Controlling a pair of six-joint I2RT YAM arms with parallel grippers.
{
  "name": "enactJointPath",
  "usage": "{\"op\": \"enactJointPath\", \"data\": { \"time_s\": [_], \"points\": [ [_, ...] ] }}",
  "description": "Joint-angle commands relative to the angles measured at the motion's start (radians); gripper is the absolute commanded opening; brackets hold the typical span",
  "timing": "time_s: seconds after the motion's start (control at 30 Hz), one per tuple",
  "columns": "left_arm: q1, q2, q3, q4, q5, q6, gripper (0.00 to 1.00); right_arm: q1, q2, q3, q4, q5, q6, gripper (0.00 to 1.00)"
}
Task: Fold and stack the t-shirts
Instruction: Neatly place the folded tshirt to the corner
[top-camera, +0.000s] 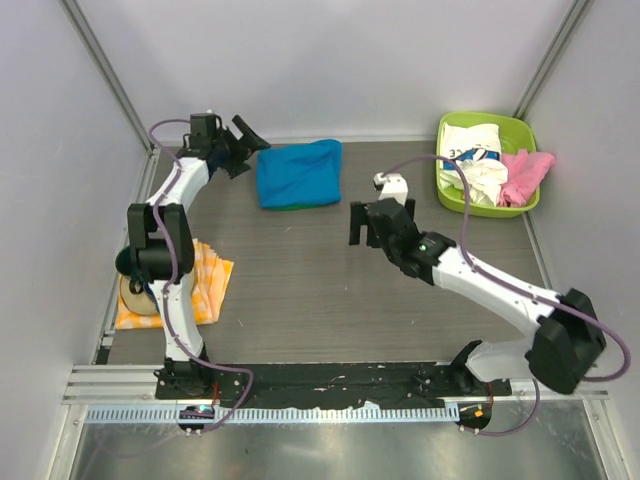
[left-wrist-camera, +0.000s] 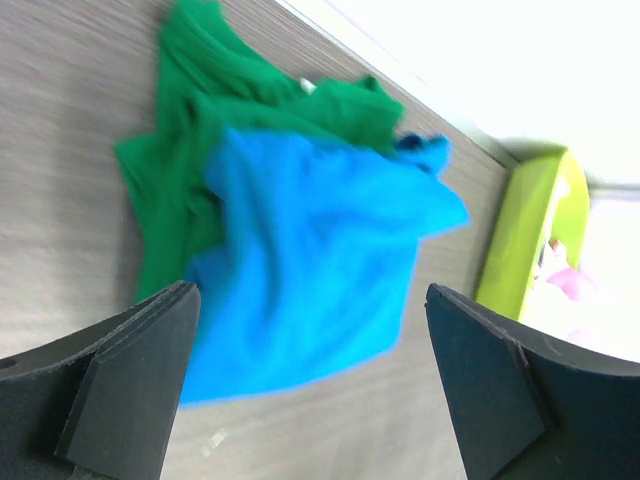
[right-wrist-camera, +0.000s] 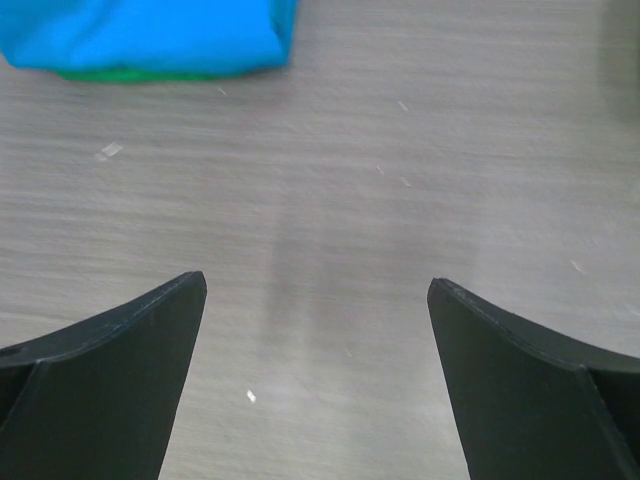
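Note:
A folded bright blue t-shirt (top-camera: 298, 172) lies on a green t-shirt (top-camera: 290, 207) at the back middle of the table. Both show in the left wrist view, blue (left-wrist-camera: 310, 270) over green (left-wrist-camera: 190, 130). My left gripper (top-camera: 252, 152) is open and empty, hovering just left of this stack, its jaws wide apart (left-wrist-camera: 312, 340). My right gripper (top-camera: 366, 222) is open and empty over bare table right of the stack (right-wrist-camera: 318, 330). The blue shirt's edge (right-wrist-camera: 150, 30) shows at the top left of the right wrist view. A white printed t-shirt (top-camera: 472, 150) and a pink t-shirt (top-camera: 525, 175) lie crumpled in the lime-green bin (top-camera: 452, 198).
The bin stands at the back right corner and shows in the left wrist view (left-wrist-camera: 530, 230). A small orange-yellow checked cloth (top-camera: 205, 285) lies beside the left arm's base. White walls enclose the table on three sides.

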Motion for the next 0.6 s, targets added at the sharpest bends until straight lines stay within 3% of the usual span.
{"op": "enactJointPath", "data": {
  "time_s": [0.0,0.23,0.3,0.33,0.43,0.57],
  "points": [
    [-0.106,-0.287,-0.147,0.096,-0.02,0.009,1.0,-0.044,0.164,0.243,0.126,-0.137,-0.043,1.0],
    [-0.166,-0.554,-0.595,0.289,-0.045,-0.078,1.0,-0.143,0.566,0.722,0.064,-0.453,-0.008,1.0],
    [-0.167,-0.596,-0.655,0.329,-0.042,-0.081,1.0,-0.155,0.676,0.849,0.056,-0.484,0.004,1.0],
    [-0.166,-0.625,-0.705,0.34,-0.042,-0.083,1.0,-0.17,0.709,0.888,0.059,-0.589,0.007,1.0],
    [-0.167,-0.649,-0.781,0.406,-0.043,-0.084,1.0,-0.202,0.85,1.026,0.07,-0.717,0.061,1.0],
    [-0.167,-0.611,-0.802,0.47,-0.031,-0.067,1.0,-0.227,0.994,1.179,0.139,-0.88,0.142,1.0]
  ]
}}
